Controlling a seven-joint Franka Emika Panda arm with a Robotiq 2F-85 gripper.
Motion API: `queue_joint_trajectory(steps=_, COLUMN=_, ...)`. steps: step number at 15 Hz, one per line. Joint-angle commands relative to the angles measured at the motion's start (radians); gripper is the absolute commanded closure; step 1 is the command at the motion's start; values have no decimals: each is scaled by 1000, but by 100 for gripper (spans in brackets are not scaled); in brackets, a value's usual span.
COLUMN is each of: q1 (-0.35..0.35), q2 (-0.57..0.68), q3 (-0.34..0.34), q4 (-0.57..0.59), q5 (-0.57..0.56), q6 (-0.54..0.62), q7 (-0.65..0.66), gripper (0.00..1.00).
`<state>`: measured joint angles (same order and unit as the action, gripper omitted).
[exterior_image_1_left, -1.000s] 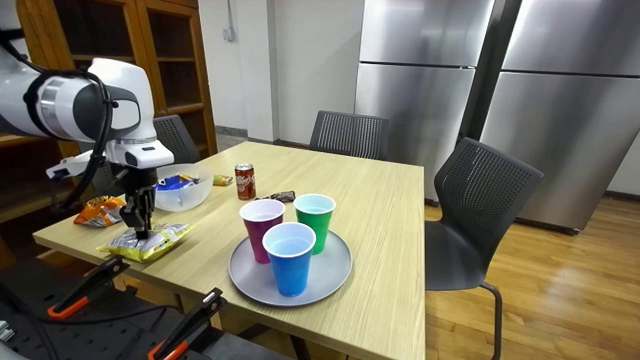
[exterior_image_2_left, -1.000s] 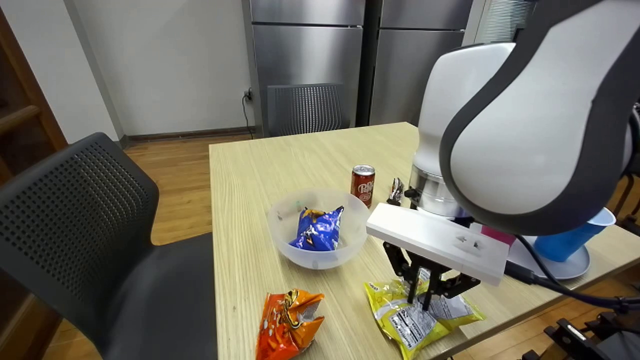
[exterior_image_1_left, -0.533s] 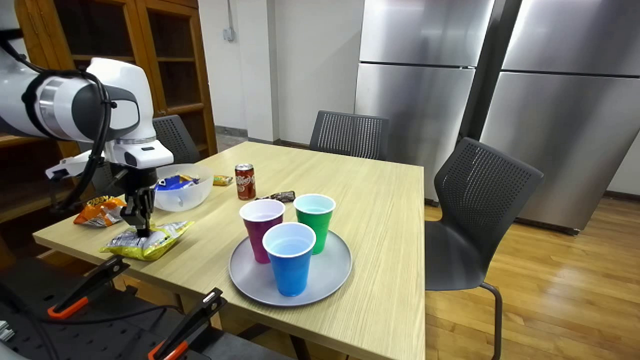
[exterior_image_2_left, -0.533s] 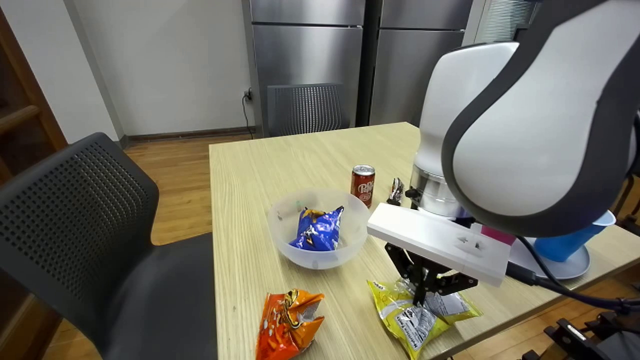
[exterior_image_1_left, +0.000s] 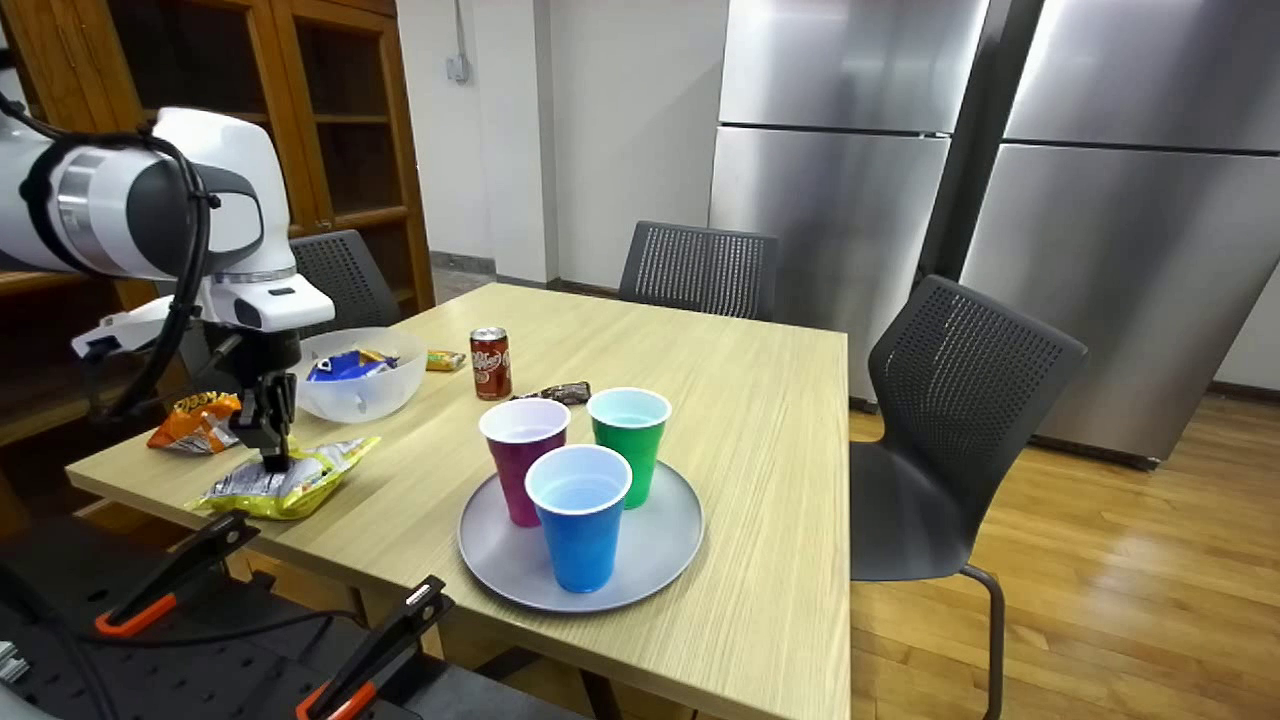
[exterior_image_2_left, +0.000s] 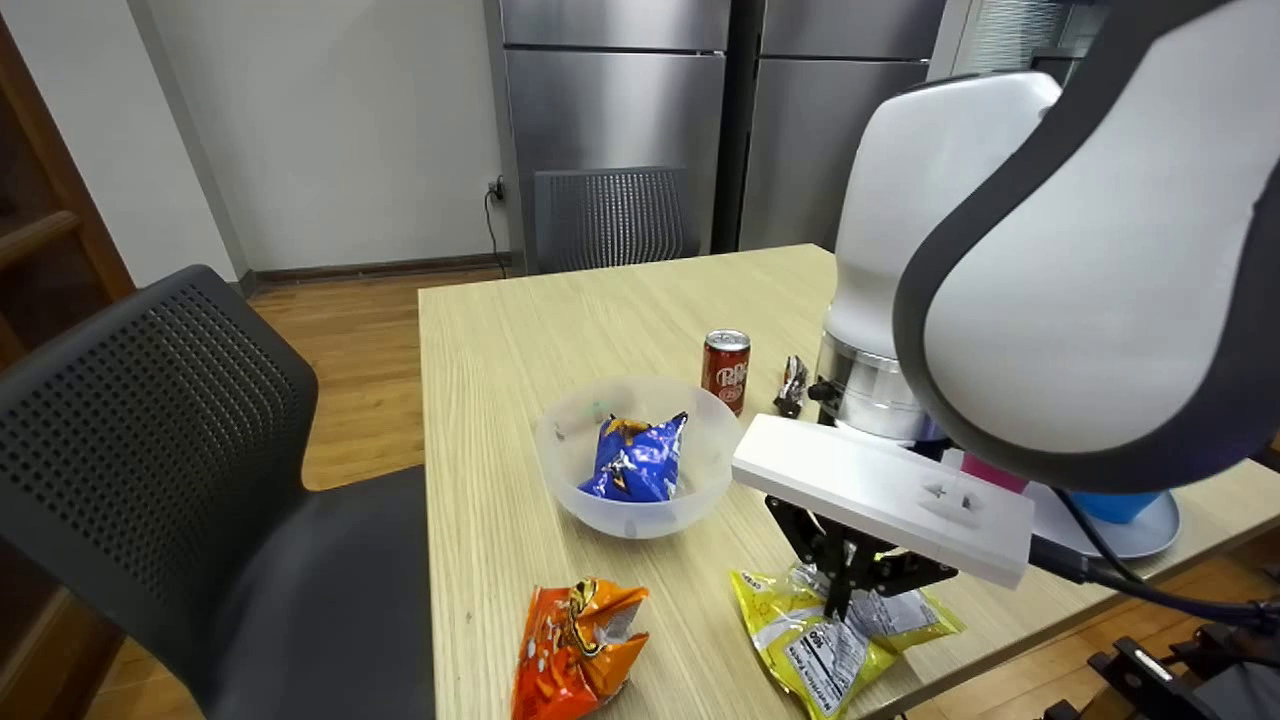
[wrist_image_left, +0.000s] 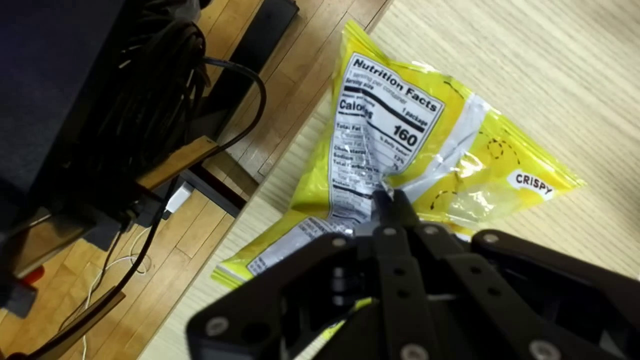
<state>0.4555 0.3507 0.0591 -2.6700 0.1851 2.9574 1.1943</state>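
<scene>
My gripper (wrist_image_left: 391, 198) is closed, its fingertips pinching a fold of the yellow snack bag (wrist_image_left: 395, 145), which lies on the worktop (exterior_image_1_left: 740, 400) close to its edge. The wrist view lets me read the nutrition panel and the word CRISPY plainly; it also shows me a bundle of black cables (wrist_image_left: 145, 95) beyond that edge and boards of the floor (wrist_image_left: 297, 75).

In an exterior view I have the whole gray plate (exterior_image_1_left: 668, 540), carrying a purple cup (exterior_image_1_left: 520, 462), a blue cup (exterior_image_1_left: 580, 540) and a green cup (exterior_image_1_left: 632, 450), plus a small packet (exterior_image_1_left: 445, 361) just beside the bowl (exterior_image_1_left: 365, 400). In an exterior view where my arm (exterior_image_2_left: 1080, 330) blocks most of that plate, I look into the translucent bowl and get the blue bag (exterior_image_2_left: 637, 462) lying inside. An orange bag (exterior_image_2_left: 575, 640) near the bowl, a red soda can (exterior_image_1_left: 490, 364) and a dark wrapped bar (exterior_image_1_left: 565, 393) show in both exterior views.

The worktop is pale, with a straight wood grain. A dark chair (exterior_image_1_left: 970, 400) with a perforated back stands beside it. Beyond I see stainless-steel refrigerators (exterior_image_1_left: 830, 230) and a wooden cabinet (exterior_image_1_left: 293, 130) with glass doors. A cord hangs from a wall outlet (exterior_image_2_left: 495, 188).
</scene>
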Motion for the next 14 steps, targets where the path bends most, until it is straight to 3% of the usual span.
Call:
queue_joint_trajectory(steps=1, q1=79, q2=-89, q3=-59, q4=-59, q5=-61, q6=-25, q7=61, gripper=100)
queue_joint_trajectory(steps=10, q1=281, q2=-231, q3=-276, q4=-76, q5=-398, q6=-107, q7=282, gripper=100)
queue_joint_trajectory(steps=14, q1=305, q2=-297, q3=-318, q4=-53, q5=-530, q6=-172, q7=351, gripper=100)
